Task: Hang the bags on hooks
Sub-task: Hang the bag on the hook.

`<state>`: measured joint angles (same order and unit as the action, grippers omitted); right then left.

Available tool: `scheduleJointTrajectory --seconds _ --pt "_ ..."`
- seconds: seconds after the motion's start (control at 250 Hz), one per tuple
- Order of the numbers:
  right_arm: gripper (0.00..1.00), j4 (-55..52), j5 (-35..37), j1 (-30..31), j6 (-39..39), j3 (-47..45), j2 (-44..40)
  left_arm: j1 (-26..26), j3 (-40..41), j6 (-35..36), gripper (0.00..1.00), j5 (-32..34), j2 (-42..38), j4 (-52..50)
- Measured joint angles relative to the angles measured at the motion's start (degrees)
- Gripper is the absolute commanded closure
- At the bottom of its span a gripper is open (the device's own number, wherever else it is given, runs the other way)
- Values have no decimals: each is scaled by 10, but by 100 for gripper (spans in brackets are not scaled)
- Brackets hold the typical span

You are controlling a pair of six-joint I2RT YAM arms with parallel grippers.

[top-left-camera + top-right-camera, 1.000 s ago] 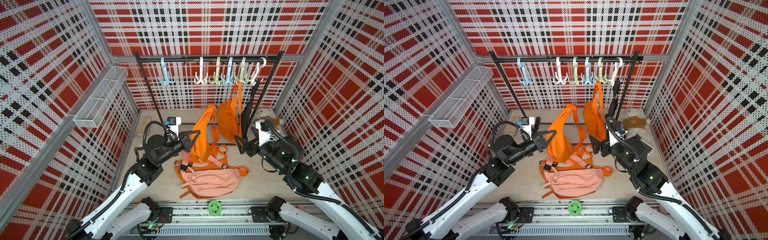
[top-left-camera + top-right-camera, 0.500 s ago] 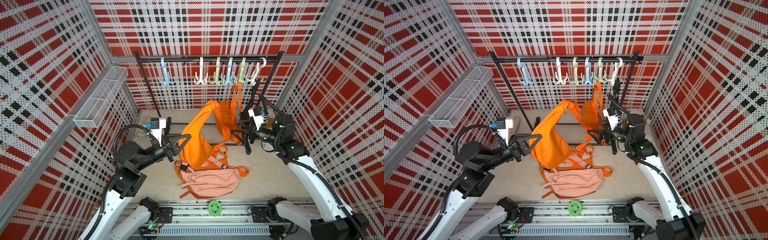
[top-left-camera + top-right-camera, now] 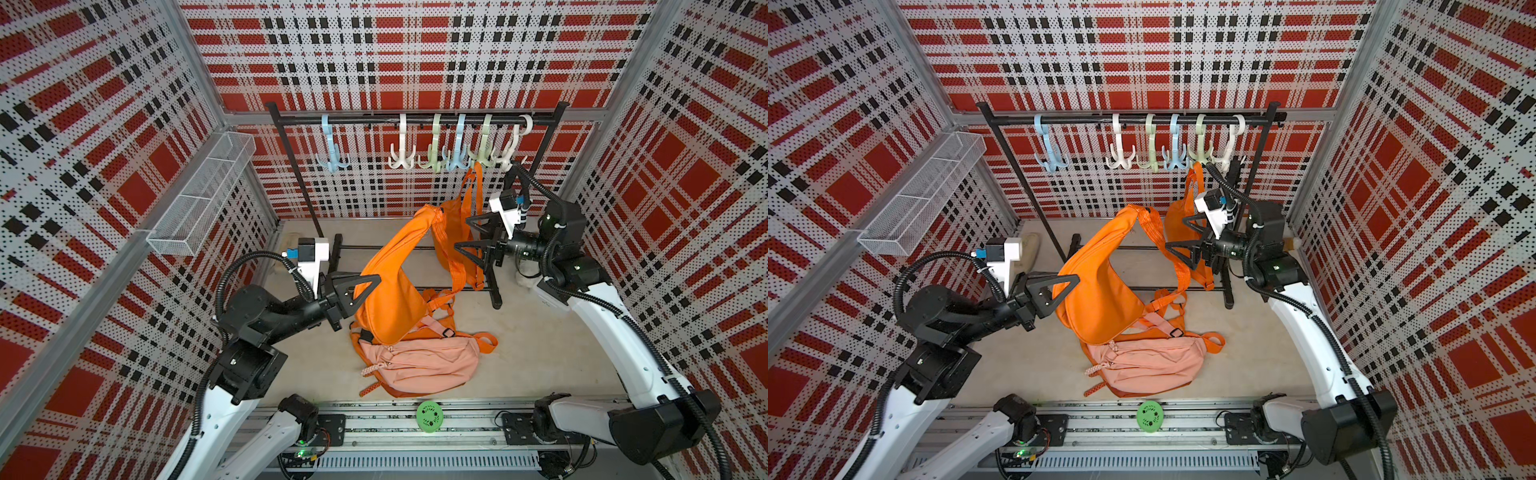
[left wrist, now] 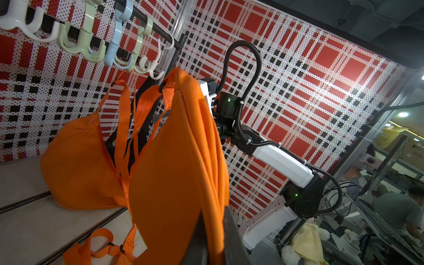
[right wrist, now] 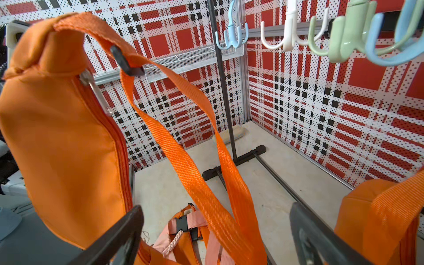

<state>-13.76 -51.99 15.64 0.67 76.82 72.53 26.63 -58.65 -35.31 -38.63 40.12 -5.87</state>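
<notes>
- The black garment rack [image 3: 415, 119] is standing against the back wall, its rail carrying six plastic hooks [image 3: 402, 154] in blue, white and green.
- The orange bag [image 3: 390, 291] — the task's object — is hanging in mid-air in front of the rack and off every hook. Its top corner is rising toward the right arm and its lower end is drooping over the peach bag [image 3: 419, 362].
- The peach bag is lying flat on the floor near the front edge.
- The second orange bag [image 3: 448, 232] is hanging by its strap from a green hook [image 3: 484, 151] near the rack's right end.
- The wire basket [image 3: 199, 195] is sitting on the left wall.
- The left gripper [image 3: 365, 290] is pinching the orange bag's side, its fingers nearly closed on the fabric.
- The right gripper [image 3: 461, 232] is holding its fingers wide apart and gripping nothing. In the right wrist view the webbing strap [image 5: 183, 149] is dangling between them — contact cannot be told.
- The green disc [image 3: 429, 415] is lying on the front rail.
</notes>
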Motion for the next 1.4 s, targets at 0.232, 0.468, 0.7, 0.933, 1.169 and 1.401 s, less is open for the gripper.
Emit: scheduleJointTrajectory --seconds 0.232,0.468,0.7,0.933,1.169,1.401 --pt "0 -13 -36 9 31 69 61 0 -3 0 100 -3 -4 -2" --pt "0 -39 -70 18 48 107 115 0 -9 0 100 -5 -11 -5" --pt "56 -80 -99 43 80 134 140 -1 -9 1 100 -5 -16 -18" --pt "100 -60 -100 41 58 134 141 -3 -9 1 100 -3 -25 -30" --pt "100 189 -94 -38 -153 51 120 -3 -9 7 100 14 -35 -38" --pt "100 203 14 -64 -191 41 66 11 2 29 100 70 -4 -41"
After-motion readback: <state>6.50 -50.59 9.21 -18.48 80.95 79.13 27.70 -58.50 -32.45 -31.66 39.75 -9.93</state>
